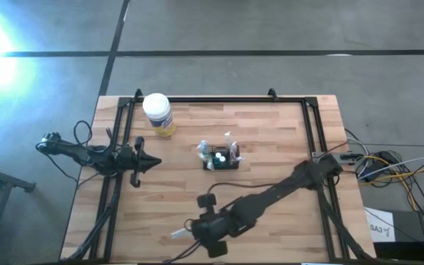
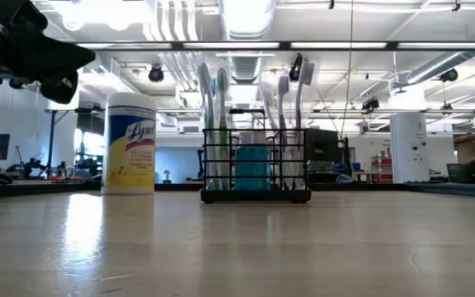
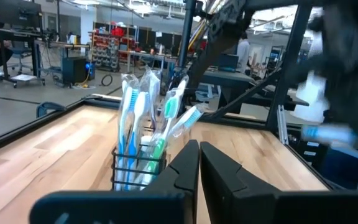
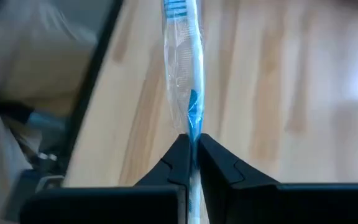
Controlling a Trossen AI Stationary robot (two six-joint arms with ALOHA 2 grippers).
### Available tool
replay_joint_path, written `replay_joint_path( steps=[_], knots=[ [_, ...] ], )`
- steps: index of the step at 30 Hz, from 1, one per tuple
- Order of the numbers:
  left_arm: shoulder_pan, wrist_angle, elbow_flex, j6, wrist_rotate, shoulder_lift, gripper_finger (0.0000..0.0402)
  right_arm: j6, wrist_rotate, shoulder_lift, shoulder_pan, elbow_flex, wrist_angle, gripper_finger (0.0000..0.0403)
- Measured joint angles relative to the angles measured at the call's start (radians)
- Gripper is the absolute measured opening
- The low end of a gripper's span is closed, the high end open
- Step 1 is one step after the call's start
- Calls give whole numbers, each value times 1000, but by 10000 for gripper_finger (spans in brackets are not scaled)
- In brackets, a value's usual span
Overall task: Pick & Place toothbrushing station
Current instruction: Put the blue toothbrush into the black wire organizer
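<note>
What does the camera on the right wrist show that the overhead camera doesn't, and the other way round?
Only the right wrist view shows the right tool pinching a clear-wrapped blue toothbrush. Only the overhead view shows the whole table: the black wire caddy at its middle, the white-lidded jar, and the left tool shut, holding nothing. Both show the wooden tabletop and its black frame.

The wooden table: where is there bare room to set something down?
Bare wood lies right of the caddy, toward the table's right frame rail, and along the far edge right of the wipes jar. It is also mostly bare between left gripper, caddy and right gripper.
</note>
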Motion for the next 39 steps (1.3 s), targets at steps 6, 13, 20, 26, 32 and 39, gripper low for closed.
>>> replay_joint_path(
  steps=[6,13,20,26,32,39],
  knots=[
    [0,-2,0,0,0,0,21,-110,64,-166,8,-10,19,13],
    [0,-15,0,1,0,1,16,-277,114,-377,10,-165,137,13],
    [0,-26,0,13,0,2,14,-328,113,-694,-5,-658,440,13],
    [0,-25,0,31,-2,2,10,-341,83,-968,-6,-1138,768,13],
    [0,-20,0,35,-62,2,13,-412,79,-1198,-12,-1551,1149,13],
    [0,-14,0,22,-83,2,10,-512,69,-1389,-50,-1865,1436,13]
  ],
)
